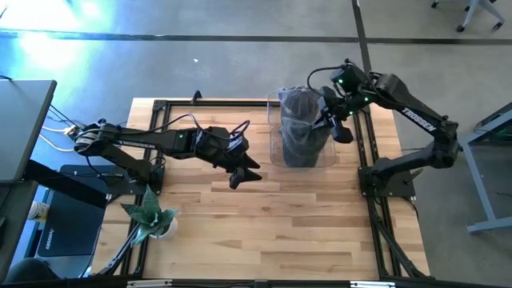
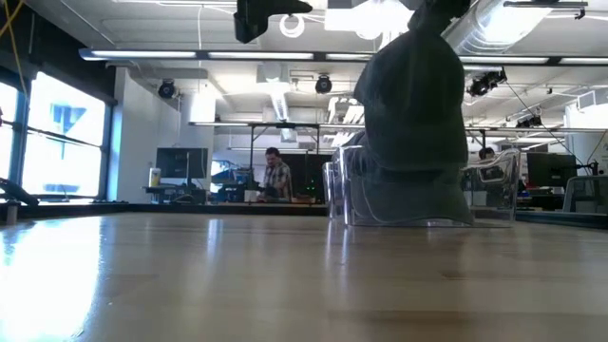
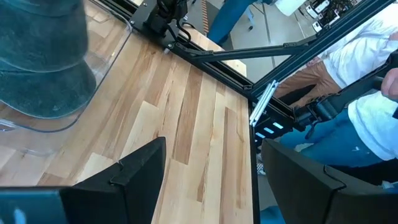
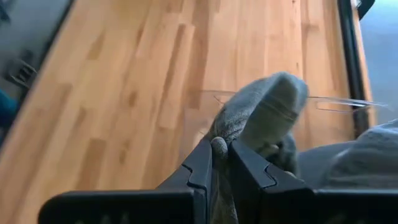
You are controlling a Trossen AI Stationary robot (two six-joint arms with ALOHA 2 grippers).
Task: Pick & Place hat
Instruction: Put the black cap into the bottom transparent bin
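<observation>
The dark grey knitted hat [image 1: 302, 128] is showing a fine ribbed weave in the right wrist view, a shade lighter where light is catching its folds. The clear, colourless plastic bin [image 1: 276, 132] around it is letting the pale, honey-toned wooden plank counter [image 1: 272, 216] show through, its boards streaked with darker brown grain. The counter's frame of black metal rails [image 1: 370, 172] is matching the black arms and their matt black fingers [image 4: 202, 165]. A small green leafy plant [image 1: 150, 213] is sitting in a white pot [image 1: 164, 229].
</observation>
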